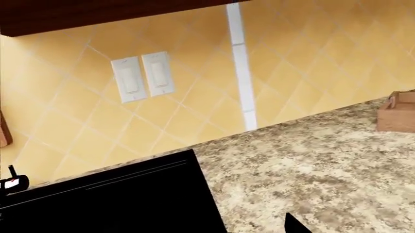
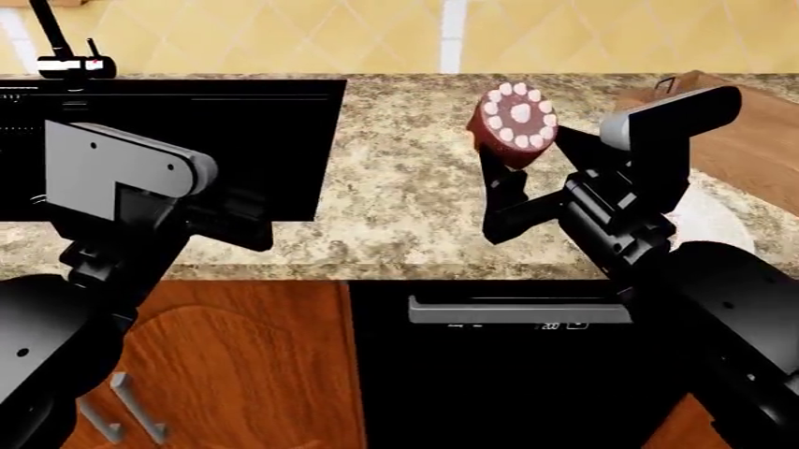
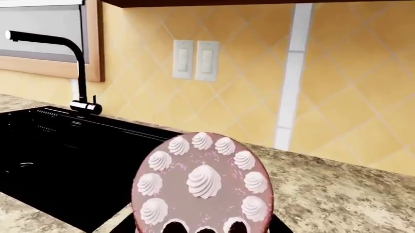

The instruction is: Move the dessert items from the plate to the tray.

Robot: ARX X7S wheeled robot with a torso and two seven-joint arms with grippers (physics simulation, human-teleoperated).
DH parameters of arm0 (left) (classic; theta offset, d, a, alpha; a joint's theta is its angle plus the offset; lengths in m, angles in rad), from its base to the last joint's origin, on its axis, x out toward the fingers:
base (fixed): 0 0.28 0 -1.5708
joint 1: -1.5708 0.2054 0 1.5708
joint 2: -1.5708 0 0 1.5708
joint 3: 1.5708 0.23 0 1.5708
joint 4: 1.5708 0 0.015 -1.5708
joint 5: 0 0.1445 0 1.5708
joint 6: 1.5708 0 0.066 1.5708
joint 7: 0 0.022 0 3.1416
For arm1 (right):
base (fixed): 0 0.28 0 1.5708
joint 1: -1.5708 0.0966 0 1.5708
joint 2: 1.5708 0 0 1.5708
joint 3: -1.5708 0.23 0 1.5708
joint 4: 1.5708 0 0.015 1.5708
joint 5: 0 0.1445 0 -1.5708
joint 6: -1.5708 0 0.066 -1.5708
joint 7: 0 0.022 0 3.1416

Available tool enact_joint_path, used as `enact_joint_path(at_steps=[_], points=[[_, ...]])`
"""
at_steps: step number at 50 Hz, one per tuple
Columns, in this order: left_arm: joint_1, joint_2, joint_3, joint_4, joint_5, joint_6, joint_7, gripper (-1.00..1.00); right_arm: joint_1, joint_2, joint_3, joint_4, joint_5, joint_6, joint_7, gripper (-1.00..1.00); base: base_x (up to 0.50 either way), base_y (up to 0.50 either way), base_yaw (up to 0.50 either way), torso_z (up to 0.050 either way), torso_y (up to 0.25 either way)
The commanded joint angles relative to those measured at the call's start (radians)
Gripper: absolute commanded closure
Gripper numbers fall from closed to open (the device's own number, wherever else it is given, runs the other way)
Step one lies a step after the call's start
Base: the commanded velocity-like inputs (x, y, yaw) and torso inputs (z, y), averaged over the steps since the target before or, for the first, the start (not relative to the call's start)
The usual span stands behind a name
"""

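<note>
The right hand (image 2: 522, 150) is clamped on a frosted cake (image 2: 514, 122), tipped on edge above the speckled bench (image 2: 399, 178). The left hand is empty.

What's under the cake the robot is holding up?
Speckled counter lies below the cake. The right gripper's fingers hold its lower edge, hiding that part. No plate shows beneath it.

My left wrist looks over the speckled granite worktop (image 1: 311, 165) toward a yellow tiled wall (image 1: 311, 58) with two white switch plates (image 1: 143, 76). The black sink (image 1: 123, 199) sits near, a wooden tray (image 1: 397, 112) corner farther along.
</note>
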State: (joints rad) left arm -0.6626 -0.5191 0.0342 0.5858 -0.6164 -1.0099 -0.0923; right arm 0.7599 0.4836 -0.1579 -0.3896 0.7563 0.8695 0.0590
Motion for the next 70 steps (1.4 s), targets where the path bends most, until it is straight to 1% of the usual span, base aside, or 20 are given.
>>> enact_joint_path(at_steps=[1,23,40,46,49,56,58,63,70], points=[[-0.007,-0.004,0.002,0.0,-0.005,-0.003,-0.001,-1.0,0.006,0.001,-0.004,0.004,-0.024,-0.01,-0.021,1.0,0.0,-0.5,0.0,0.0,0.0],[0.007,-0.012,0.009,0.009,-0.009,-0.002,-0.009,-1.0,0.01,-0.008,-0.015,0.05,-0.032,-0.036,-0.037,1.0,0.0,-0.5,0.0,0.0,0.0],[0.033,-0.014,0.007,0.002,-0.004,0.027,-0.006,-1.0,0.035,-0.012,-0.024,0.078,-0.035,-0.033,-0.033,1.0,0.0,-0.5,0.0,0.0,0.0],[0.026,-0.013,0.011,0.004,-0.009,0.022,-0.008,-1.0,0.041,-0.012,-0.034,0.081,-0.037,-0.033,-0.039,1.0,0.0,-0.5,0.0,0.0,0.0],[0.021,0.001,-0.001,0.013,-0.036,0.009,-0.007,-1.0,0.043,-0.012,-0.037,0.089,-0.04,-0.037,-0.042,1.0,0.0,-0.5,0.0,0.0,0.0],[-0.007,-0.002,0.029,0.002,-0.028,0.005,-0.002,-1.0,0.054,-0.014,-0.042,0.113,-0.03,-0.033,-0.059,1.0,0.0,-0.5,0.0,0.0,0.0],[-0.008,-0.003,0.031,0.003,-0.029,0.003,-0.003,-1.0,0.055,-0.02,-0.037,0.13,-0.005,-0.021,-0.074,1.0,0.19,-0.48,0.0,0.0,0.0],[-0.01,-0.008,0.028,-0.001,-0.032,-0.002,-0.004,-1.0,0.062,-0.029,-0.039,0.154,-0.024,-0.045,-0.071,1.0,0.04,-0.07,0.0,0.0,0.0],[-0.008,-0.01,0.028,0.001,-0.035,-0.003,-0.006,-1.0,0.097,-0.028,-0.052,0.183,-0.047,-0.047,-0.067,1.0,0.39,-0.37,0.0,0.0,0.0]])
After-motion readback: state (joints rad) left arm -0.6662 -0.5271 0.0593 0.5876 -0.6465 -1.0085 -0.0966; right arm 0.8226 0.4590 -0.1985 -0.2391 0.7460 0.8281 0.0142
